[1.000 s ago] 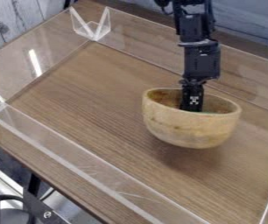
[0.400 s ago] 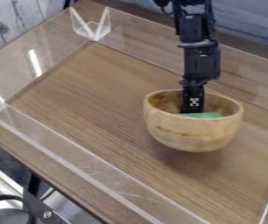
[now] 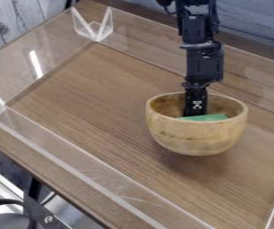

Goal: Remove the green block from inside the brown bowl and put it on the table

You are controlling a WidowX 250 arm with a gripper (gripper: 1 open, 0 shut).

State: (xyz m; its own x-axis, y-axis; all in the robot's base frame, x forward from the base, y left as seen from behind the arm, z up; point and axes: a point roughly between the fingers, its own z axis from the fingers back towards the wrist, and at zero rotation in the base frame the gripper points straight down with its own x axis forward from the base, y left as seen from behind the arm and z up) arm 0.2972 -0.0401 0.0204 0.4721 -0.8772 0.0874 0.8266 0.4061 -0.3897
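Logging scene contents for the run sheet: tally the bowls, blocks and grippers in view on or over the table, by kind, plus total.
Wooden bowl: 1
Green block, inside the bowl: 1
Black gripper, reaching into the bowl: 1
Total: 3

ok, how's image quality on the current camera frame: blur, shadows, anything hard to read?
Camera view: whole frame soft and low-detail; soft shadow on the table just below the brown bowl; bowl interior dark around the gripper, so its fingertips are hard to make out; the green block still reads clearly by color.
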